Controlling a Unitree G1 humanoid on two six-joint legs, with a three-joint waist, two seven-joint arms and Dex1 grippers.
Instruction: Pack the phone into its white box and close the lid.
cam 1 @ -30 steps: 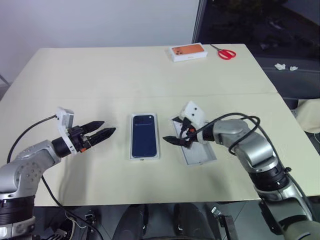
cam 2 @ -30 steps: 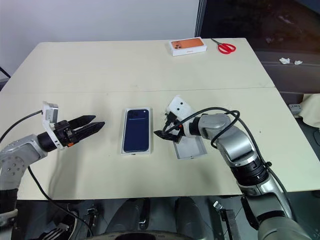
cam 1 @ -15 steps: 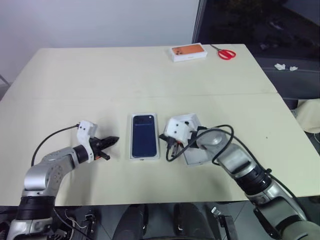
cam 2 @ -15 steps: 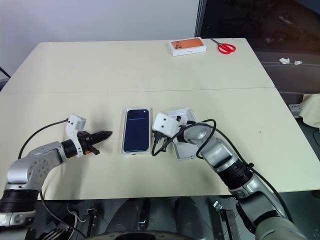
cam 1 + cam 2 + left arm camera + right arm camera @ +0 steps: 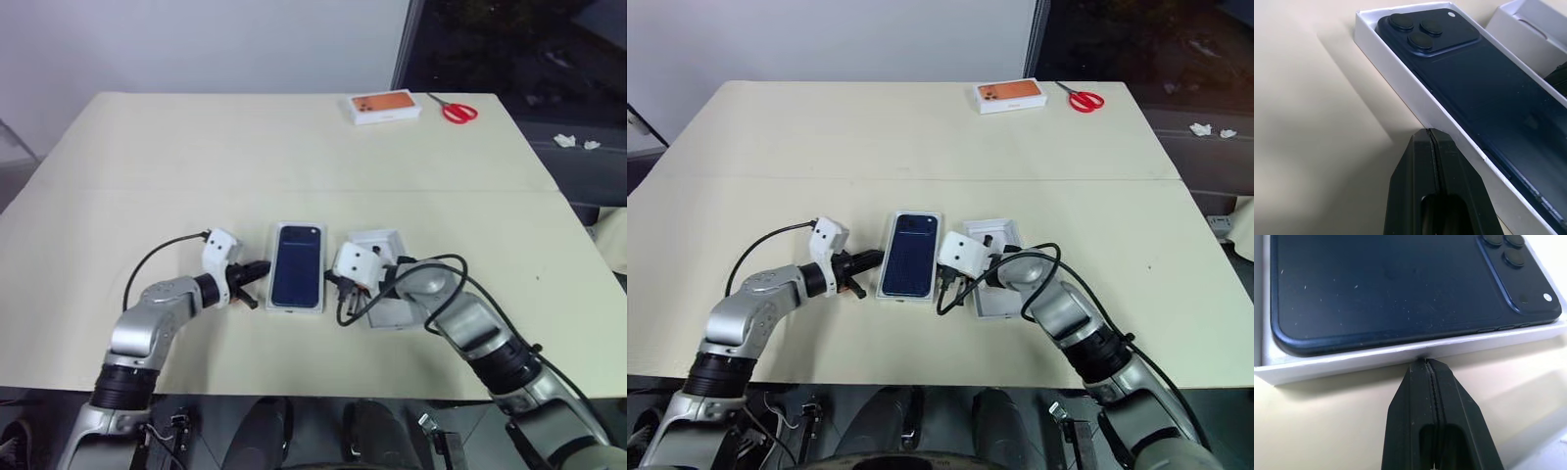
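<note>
The phone (image 5: 298, 276) lies back-up inside its white box (image 5: 271, 277) at mid-tabletop (image 5: 196, 147), long axis running 12 to 6 o'clock, camera cluster at the 12 o'clock end. The left pincer (image 5: 257, 268), closed and empty, meets the box's 9 o'clock wall. The right pincer (image 5: 340, 291), closed and empty, meets the 3 o'clock wall. The lid (image 5: 385, 311) lies open-side up just beside at 3 o'clock.

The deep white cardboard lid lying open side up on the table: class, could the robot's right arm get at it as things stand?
Probably yes. The deep white cardboard lid lies right under the right arm, nothing on top of it. But the right gripper is shut, its tips at the shallow white tray's side, so it must back off and open.
</note>
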